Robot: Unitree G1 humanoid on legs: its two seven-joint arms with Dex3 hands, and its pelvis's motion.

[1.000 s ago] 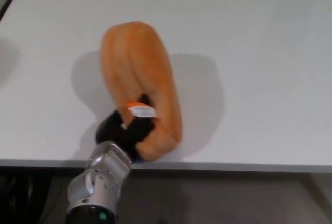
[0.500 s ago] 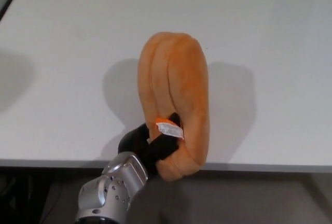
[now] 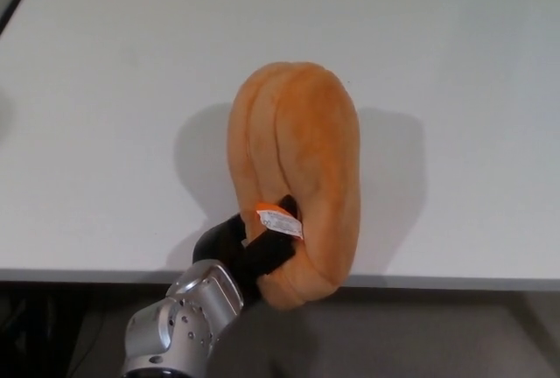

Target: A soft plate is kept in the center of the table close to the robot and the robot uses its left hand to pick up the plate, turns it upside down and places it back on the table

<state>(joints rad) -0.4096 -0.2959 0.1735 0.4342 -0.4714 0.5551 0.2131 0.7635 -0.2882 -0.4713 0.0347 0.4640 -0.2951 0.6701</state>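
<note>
Left hand (image 3: 254,251) clamped on plate (image 3: 297,177) rim, fingers mostly hidden behind it. Plate edge-on, folded. White bench (image 3: 105,89); dark floor below.

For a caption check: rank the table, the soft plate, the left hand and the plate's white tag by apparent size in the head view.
1. Table, fills most of the frame.
2. Soft plate, though held up nearer the camera, which flatters it.
3. Left hand, partly hidden by the plate.
4. White tag.
</note>
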